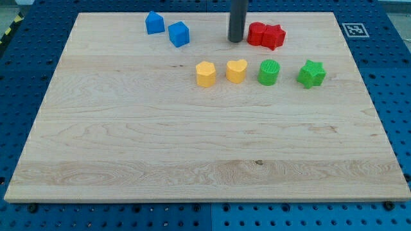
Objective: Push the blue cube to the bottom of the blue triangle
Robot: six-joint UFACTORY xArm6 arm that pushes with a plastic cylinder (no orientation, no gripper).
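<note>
Pale wooden tabletop (128,147) fills nearly the whole view, resting on a blue perforated base (398,96), and no container of any kind stands on it. My tip (236,41), the lower end of the dark rod, has no hand to spread or press together; it rests near the view's top, just left of the two touching red blocks (266,35), well right of the blues. Lower sit a yellow hexagon-like block (205,74), yellow heart block (236,70), green round block (269,72) and green star block (311,74). Judging progress, the blue cube (179,34) lies just right of and slightly below the blue triangle block (154,22), so pushing it leftward underneath remains undone.
</note>
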